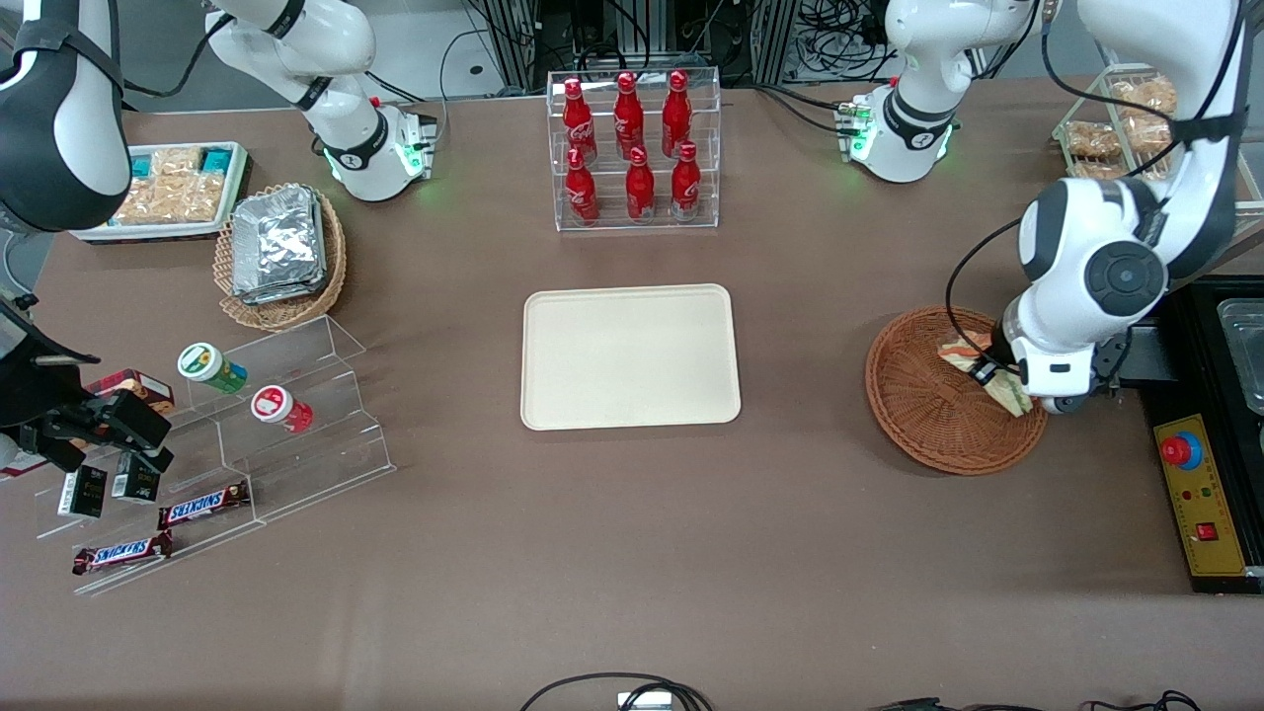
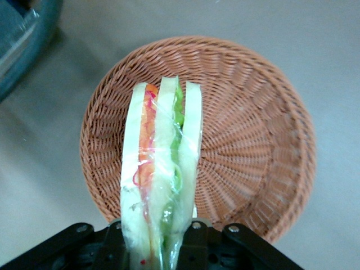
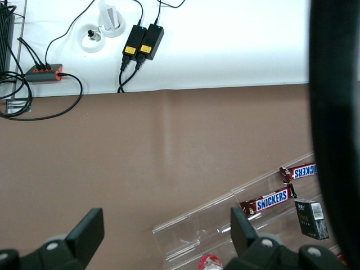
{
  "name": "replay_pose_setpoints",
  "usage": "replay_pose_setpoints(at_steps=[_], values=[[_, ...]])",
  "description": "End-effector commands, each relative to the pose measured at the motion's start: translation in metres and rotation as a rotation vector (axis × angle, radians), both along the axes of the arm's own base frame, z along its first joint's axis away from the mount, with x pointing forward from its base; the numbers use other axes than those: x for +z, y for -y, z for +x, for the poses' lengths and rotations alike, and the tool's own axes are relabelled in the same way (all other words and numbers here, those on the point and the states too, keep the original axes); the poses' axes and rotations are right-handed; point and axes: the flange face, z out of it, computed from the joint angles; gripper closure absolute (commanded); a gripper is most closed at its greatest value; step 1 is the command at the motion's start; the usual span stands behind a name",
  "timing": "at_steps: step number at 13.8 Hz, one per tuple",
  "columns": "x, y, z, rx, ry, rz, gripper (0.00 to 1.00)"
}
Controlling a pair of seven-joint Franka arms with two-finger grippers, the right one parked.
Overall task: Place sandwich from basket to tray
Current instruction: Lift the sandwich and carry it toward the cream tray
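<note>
Front view puts my gripper [image 1: 1009, 387] at the right of the frame, over the basket [image 1: 928, 415], pinching the sandwich [image 1: 973, 357]. I see its long axis slanting from upper left to lower right there. On the wrist camera the wedge [image 2: 160, 169] stands edge-on, layers running away from the fingers [image 2: 197, 239]. The tray [image 1: 630, 356] sits mid-frame.

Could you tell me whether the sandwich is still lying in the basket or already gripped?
Gripped: the gripper is shut on the sandwich, holding it on edge above the basket, not yet at the tray.
</note>
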Motion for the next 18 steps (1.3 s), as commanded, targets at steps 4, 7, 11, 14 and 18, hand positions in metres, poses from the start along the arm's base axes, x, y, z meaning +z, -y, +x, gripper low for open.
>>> replay_pose_setpoints(at_steps=[4, 7, 11, 14, 18], values=[[0.041, 0.093, 0.005, -0.255, 0.007, -0.033, 1.0], [0.051, 0.155, -0.009, -0.406, 0.021, -0.05, 1.0], [0.058, 0.231, -0.025, -0.552, 0.044, -0.084, 1.0], [0.044, 0.272, -0.04, -0.65, 0.031, -0.089, 1.0], [0.011, 0.334, -0.075, -0.745, 0.015, -0.087, 1.0]])
